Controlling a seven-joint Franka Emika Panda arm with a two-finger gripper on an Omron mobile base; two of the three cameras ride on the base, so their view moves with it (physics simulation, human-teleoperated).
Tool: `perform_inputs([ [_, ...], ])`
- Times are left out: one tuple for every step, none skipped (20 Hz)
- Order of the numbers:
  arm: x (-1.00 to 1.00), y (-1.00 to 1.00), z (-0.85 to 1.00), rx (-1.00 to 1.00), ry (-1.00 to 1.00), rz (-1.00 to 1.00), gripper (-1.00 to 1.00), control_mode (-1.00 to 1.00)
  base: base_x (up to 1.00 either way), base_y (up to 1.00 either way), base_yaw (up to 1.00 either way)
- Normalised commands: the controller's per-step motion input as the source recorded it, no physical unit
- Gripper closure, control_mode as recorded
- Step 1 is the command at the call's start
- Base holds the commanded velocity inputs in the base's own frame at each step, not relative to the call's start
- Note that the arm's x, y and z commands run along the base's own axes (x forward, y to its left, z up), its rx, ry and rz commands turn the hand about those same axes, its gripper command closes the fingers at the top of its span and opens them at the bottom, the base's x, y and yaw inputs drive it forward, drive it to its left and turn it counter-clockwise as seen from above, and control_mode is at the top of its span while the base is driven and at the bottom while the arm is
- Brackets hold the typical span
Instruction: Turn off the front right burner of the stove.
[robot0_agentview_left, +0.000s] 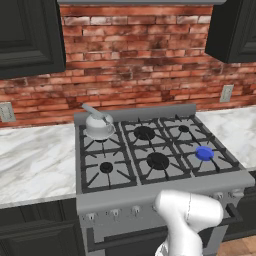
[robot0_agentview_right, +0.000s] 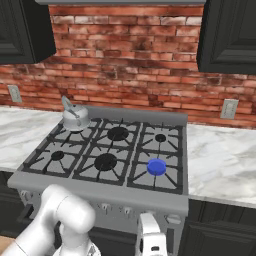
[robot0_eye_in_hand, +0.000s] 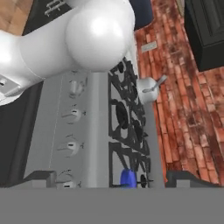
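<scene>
The stove (robot0_agentview_left: 125, 198) (robot0_agentview_right: 100, 192) is a grey steel range with black grates. Its front right burner (robot0_agentview_left: 204, 153) (robot0_agentview_right: 156, 166) (robot0_eye_in_hand: 128, 178) glows as a bright blue disc. A row of small silver knobs (robot0_eye_in_hand: 70, 147) (robot0_agentview_right: 172, 218) runs along the front panel. My gripper (robot0_eye_in_hand: 111, 180) hangs low in front of the stove's right end and looks sideways along the panel. Its fingertips (robot0_eye_in_hand: 40, 178) stand wide apart, open and holding nothing. In the right base view my white elbow and hand show, the hand (robot0_agentview_right: 151, 235) just below the knob row.
A silver kettle (robot0_agentview_left: 98, 125) (robot0_agentview_right: 75, 118) (robot0_eye_in_hand: 148, 89) sits on the back left burner. Marble counters (robot0_agentview_left: 35, 162) (robot0_agentview_right: 225, 160) flank the stove, with dark cabinets (robot0_agentview_left: 30, 35) above and a brick wall behind. My white elbow (robot0_agentview_left: 187, 212) (robot0_eye_in_hand: 94, 33) blocks part of the panel.
</scene>
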Motion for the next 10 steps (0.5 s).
perform_inputs([
  [0.24, 0.24, -0.59, 0.00, -0.07, 0.00, -1.00, -1.00, 0.00, 0.00, 0.00],
  [0.25, 0.29, -0.63, 0.00, -0.07, -0.01, -1.00, -1.00, 0.00, 0.00, 0.00],
  [0.31, 0.18, -0.51, 0.00, -0.10, -0.02, -1.00, -1.00, 0.00, 0.00, 0.00],
  [0.38, 0.13, -0.46, 0.00, -0.09, -0.03, -1.00, -1.00, 0.00, 0.00, 0.00],
  [0.42, 0.04, -0.36, 0.00, -0.09, -0.03, -1.00, -1.00, 0.00, 0.00, 0.00],
  [0.42, 0.00, -0.31, 0.00, -0.09, -0.04, -1.00, -1.00, 0.00, 0.00, 0.00],
  [0.38, 0.00, -0.35, 0.00, -0.07, -0.02, -1.00, -1.00, 0.00, 0.00, 0.00],
  [0.31, 0.00, -0.31, 0.00, -0.08, 0.00, -1.00, -1.00, 0.00, 0.00, 0.00],
  [0.30, 0.00, -0.32, 0.00, -0.09, 0.00, -1.00, -1.00, 0.00, 0.00, 0.00],
  [0.29, -0.07, -0.30, 0.00, -0.08, 0.00, -1.00, -1.00, 0.00, 0.00, 0.00],
])
